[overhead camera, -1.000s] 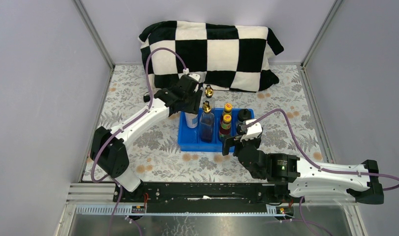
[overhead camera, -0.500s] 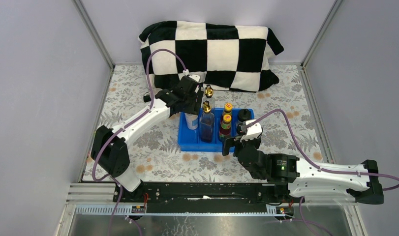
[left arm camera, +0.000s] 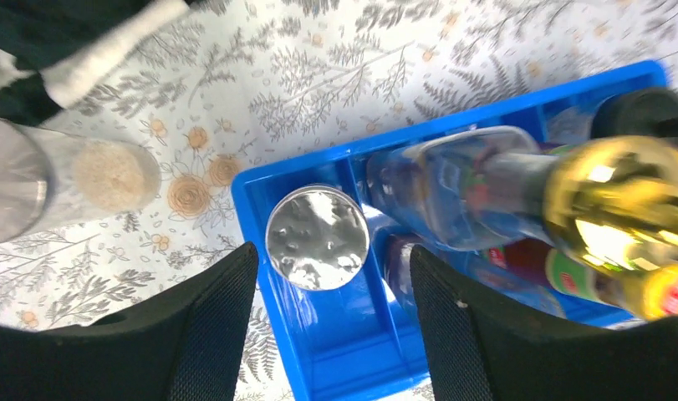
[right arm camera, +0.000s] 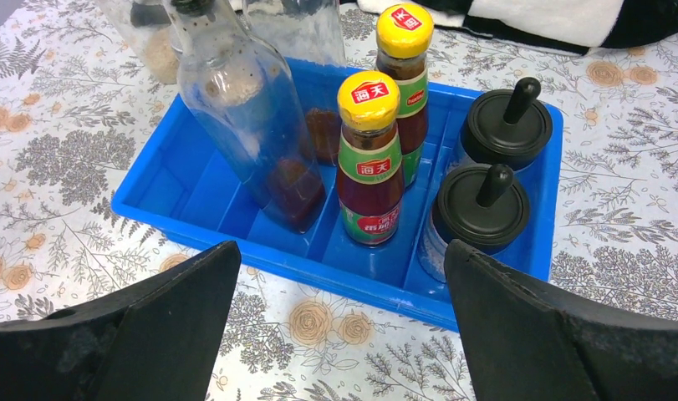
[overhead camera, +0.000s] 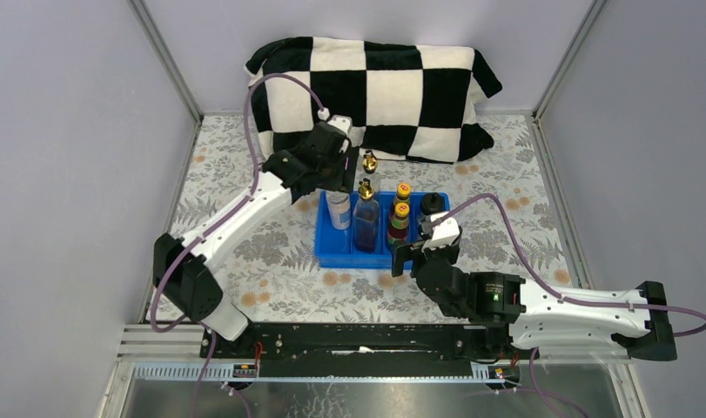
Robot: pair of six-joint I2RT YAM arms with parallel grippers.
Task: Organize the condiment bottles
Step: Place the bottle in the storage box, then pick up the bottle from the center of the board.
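A blue tray (overhead camera: 332, 252) holds the condiment bottles. A grey-lidded jar (left arm camera: 317, 237) stands in its left compartment, directly below my left gripper (left arm camera: 333, 251), which is open and apart from the lid. Beside it are two gold-topped bottles (right arm camera: 252, 109), two yellow-capped sauce bottles (right arm camera: 369, 159) and two black-capped shakers (right arm camera: 481, 205). A clear glass jar (left arm camera: 101, 180) stands on the cloth outside the tray's back left corner. My right gripper (right arm camera: 342, 251) is open and empty in front of the tray's near edge. From above, the left gripper (overhead camera: 339, 178) hangs over the tray's back left.
A black-and-white checkered blanket (overhead camera: 375, 87) lies along the back wall. Enclosure walls close off both sides of the floral tablecloth (overhead camera: 245, 252).
My left gripper opened off the grey-lidded jar and rose up and back, leaving the jar standing in the tray. The right arm barely moved.
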